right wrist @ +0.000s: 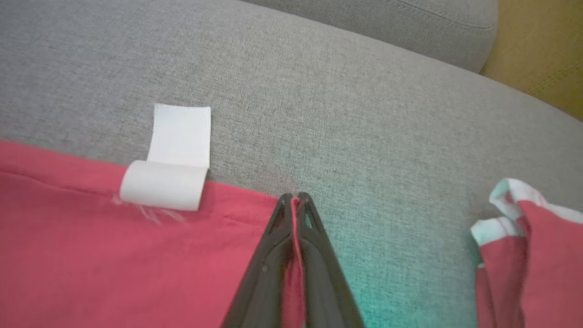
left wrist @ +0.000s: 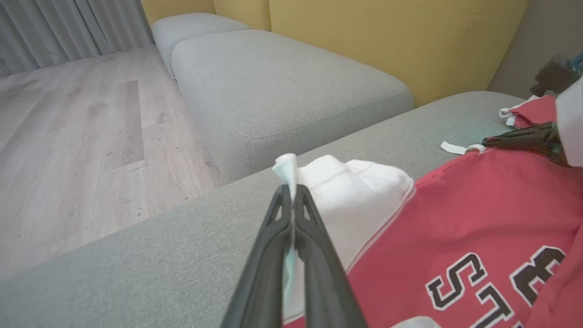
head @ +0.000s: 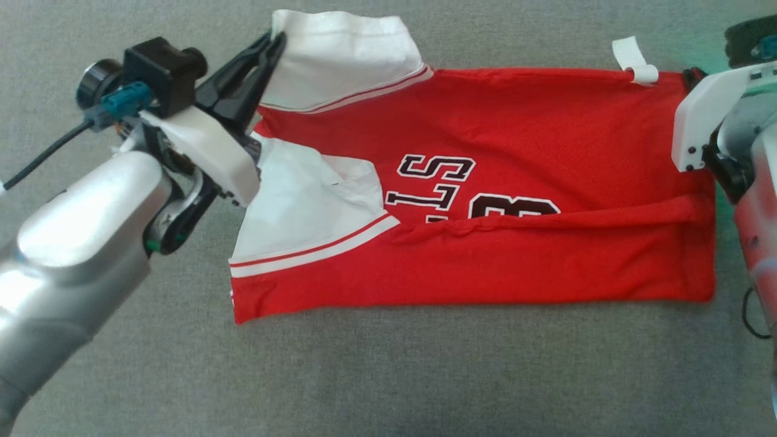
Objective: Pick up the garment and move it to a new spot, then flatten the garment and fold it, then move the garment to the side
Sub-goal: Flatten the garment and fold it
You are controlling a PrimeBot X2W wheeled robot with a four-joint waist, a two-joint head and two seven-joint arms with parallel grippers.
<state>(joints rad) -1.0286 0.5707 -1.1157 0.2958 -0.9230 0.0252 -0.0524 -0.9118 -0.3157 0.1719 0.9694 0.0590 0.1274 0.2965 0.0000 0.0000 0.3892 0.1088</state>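
The garment (head: 522,152) is a red jersey with white sleeves and dark lettering, lying partly folded on the grey cushion (head: 388,376). My left gripper (head: 276,42) is shut on the far white sleeve (head: 340,57); the left wrist view shows white cloth pinched between its dark fingers (left wrist: 278,237) at the gripper's tip (left wrist: 291,191). My right gripper (right wrist: 295,197) is shut on the red hem (right wrist: 136,255) at the garment's far right corner, with red cloth between its fingers. The right arm's white housing (head: 704,115) shows at the garment's right edge in the head view.
A white label (head: 634,60) sticks out at the garment's far edge. Another red and white cloth (right wrist: 528,246) lies to the right. A second grey cushion (left wrist: 282,86), a yellow backrest (left wrist: 396,41) and wooden floor (left wrist: 77,136) lie beyond.
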